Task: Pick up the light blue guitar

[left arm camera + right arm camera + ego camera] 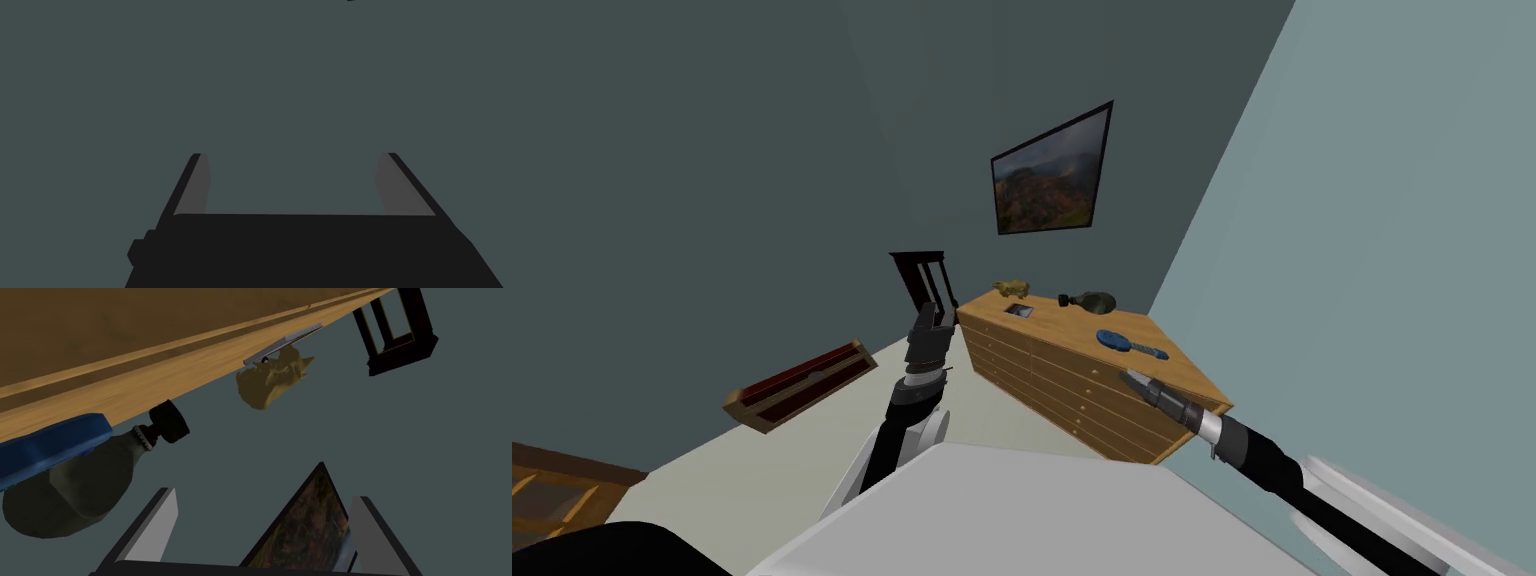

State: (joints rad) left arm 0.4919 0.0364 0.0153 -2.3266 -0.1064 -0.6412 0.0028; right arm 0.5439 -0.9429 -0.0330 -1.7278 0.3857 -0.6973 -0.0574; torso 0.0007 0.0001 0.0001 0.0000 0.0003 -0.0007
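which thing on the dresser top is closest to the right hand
The blue guitar, lying just beyond the open right hand; the dark green flask, small photo and tan figurine sit farther back on the dresser.

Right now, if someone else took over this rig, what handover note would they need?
Left gripper: open, empty, raised, facing the wall.
Right gripper: open, empty, at the front edge of the dresser, just short of the guitar.
Guitar: blue, lying flat on the dresser top near a dark bottle, untouched.
Done: approach to the dresser.
Left: bring the right gripper over the guitar, close on it, lift.
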